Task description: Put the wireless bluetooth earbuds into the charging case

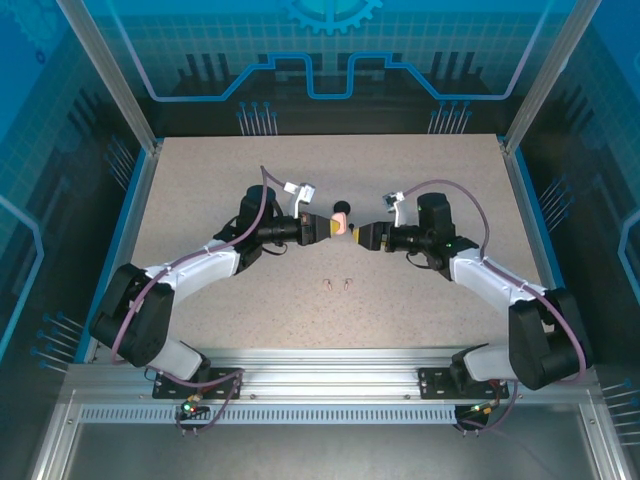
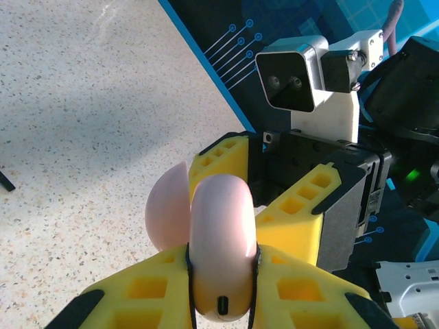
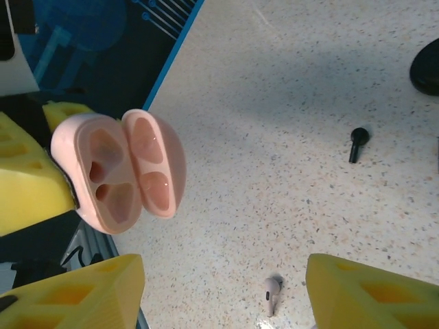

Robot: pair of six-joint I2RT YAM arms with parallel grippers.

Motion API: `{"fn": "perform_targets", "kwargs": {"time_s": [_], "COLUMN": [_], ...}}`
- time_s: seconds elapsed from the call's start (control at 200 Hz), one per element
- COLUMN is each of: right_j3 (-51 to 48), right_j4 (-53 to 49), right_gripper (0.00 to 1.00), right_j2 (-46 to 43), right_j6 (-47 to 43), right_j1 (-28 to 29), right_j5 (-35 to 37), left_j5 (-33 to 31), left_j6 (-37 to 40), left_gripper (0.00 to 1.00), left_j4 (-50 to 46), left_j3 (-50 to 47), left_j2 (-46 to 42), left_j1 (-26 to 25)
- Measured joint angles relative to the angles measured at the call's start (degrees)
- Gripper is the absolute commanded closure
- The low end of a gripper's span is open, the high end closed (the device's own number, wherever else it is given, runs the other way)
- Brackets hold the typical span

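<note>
Pink glossy plastic looked slick on the round clamshell charging case (image 3: 120,171); your left gripper (image 2: 221,291) clamped its base, lid open. Your right gripper (image 3: 223,295) hung wide and empty. The tiny pale stemmed earbud (image 3: 272,291) and black stemmed earbud (image 3: 357,142) lay apart on the speckled beige tabletop (image 3: 309,82); you would judge them feather-light, rigid, skittish, best pinched across the stem. Blue-panelled enclosure walls (image 1: 320,60) stood close.

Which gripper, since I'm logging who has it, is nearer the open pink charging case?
Left. The left gripper is shut on the pink case, clamping its base. The right gripper faces it from the other side, open and not gripping it.
</note>
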Motion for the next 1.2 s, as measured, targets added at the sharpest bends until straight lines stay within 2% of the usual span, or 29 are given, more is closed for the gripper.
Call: {"fn": "perform_targets", "kwargs": {"time_s": [0.56, 1.201], "right_j3": [4.31, 6.12], "right_j4": [0.87, 1.97], "right_gripper": [0.52, 0.58], "right_j2": [3.80, 5.51], "right_j6": [0.87, 1.95], "right_j1": [1.88, 1.88], "right_j5": [-0.85, -0.72], "left_j5": [0.96, 1.03], "left_j6": [-2.34, -3.02], "left_gripper": [1.00, 1.00], "left_j4": [2.10, 3.30], "left_j3": [0.00, -0.07], "left_j2": [0.00, 0.02], "left_j1": [0.00, 0.00]}}
